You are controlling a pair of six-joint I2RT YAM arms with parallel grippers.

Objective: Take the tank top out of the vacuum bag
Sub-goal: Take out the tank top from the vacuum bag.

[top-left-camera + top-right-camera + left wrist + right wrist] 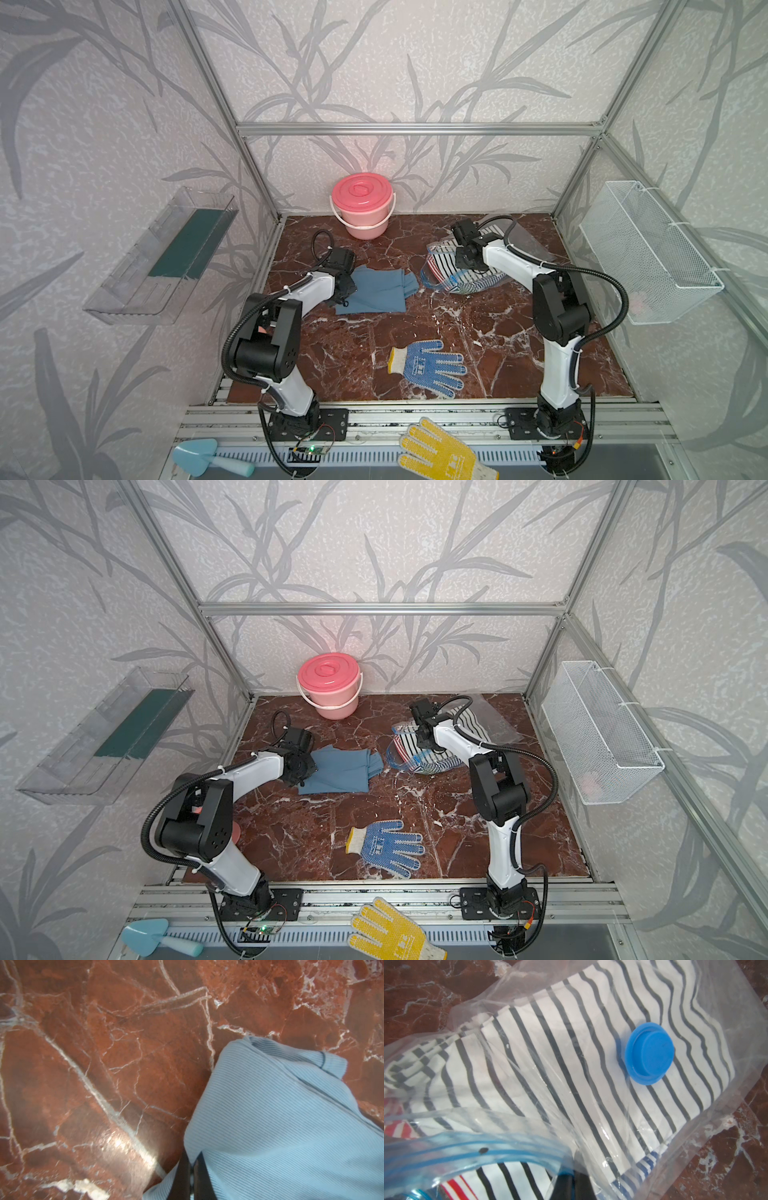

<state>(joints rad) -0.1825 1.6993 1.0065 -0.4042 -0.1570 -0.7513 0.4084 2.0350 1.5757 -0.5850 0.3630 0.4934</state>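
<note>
On the red marble table point(415, 332) the pale blue ribbed tank top point(378, 291) lies flat and wholly outside the vacuum bag point(457, 282), with its far end just beside the bag's open mouth; both top views show it so point(340, 771). The left gripper point(192, 1165) sits at the tank top's near edge, its two dark fingers clenched on a fold of the blue cloth point(280, 1115). The right gripper point(574, 1182) is clenched on the bag's clear film close to the blue zip strip point(467, 1147), and that edge arches up off the table. Inside the bag lie folded striped clothes point(571, 1043), black on white, with some red and some blue stripes at the edges. The round blue valve cap point(650, 1053) sits on the upper film above them. A pink bucket point(362, 203) with its lid on stands against the back wall. A blue dotted glove point(432, 365) lies on the table nearer the arms' bases, well apart from the clothes. A yellow glove point(440, 453) and a light blue trowel point(199, 457) lie by the front rail.
</note>
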